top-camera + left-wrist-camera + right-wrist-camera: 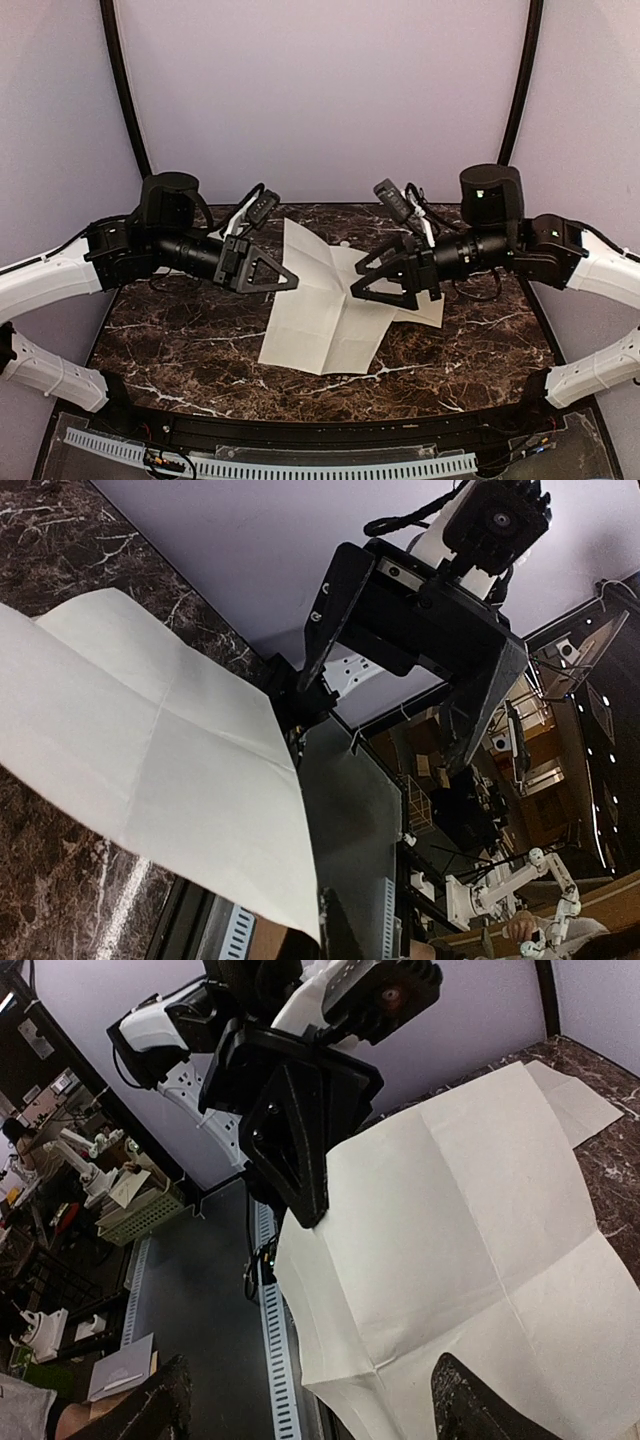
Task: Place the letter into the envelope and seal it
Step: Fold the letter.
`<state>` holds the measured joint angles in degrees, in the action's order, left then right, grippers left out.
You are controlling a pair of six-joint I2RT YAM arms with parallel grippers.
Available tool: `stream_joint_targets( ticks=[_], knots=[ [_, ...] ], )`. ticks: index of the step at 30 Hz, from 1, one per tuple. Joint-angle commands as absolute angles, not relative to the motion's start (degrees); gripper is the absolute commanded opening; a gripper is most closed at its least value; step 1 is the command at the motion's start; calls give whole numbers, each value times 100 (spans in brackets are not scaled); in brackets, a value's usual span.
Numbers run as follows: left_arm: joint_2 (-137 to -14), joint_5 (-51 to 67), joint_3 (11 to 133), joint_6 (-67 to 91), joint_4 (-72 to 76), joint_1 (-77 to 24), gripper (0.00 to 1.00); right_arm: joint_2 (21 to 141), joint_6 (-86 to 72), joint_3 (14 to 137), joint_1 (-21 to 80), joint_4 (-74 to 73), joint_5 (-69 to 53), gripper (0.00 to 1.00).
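Above the dark marble bench point(180, 340) hangs the letter point(320, 325), spread open at its middle; the left claw point(293, 279) pinches its raised left edge, the right claw point(356, 283) gapes over the right. It should likely bite the sheet alone, sparing the envelope point(432, 312) peeking from under the right side.

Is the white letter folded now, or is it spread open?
Spread open. The letter hangs unfolded above the table, crease lines showing across one single sheet; one edge is raised at the left gripper.
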<state>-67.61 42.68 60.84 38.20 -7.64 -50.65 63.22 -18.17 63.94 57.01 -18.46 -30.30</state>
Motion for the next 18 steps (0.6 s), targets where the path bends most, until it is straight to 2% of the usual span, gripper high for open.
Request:
stream_joint_targets(
  ticks=[1, 13, 18],
  knots=[
    [-6723, 4837, 6219, 4011, -1141, -5032, 0, 6827, -1165, 6775, 6223, -2164, -2705, 78],
    [-6758, 5248, 6303, 4105, -1263, -5028, 0, 7394, -712, 6866, 6724, -2416, -2132, 71],
    [-6811, 5380, 6346, 4080, -1323, -5035, 0, 7330, -806, 6714, 6766, -2218, -2093, 56]
  ],
)
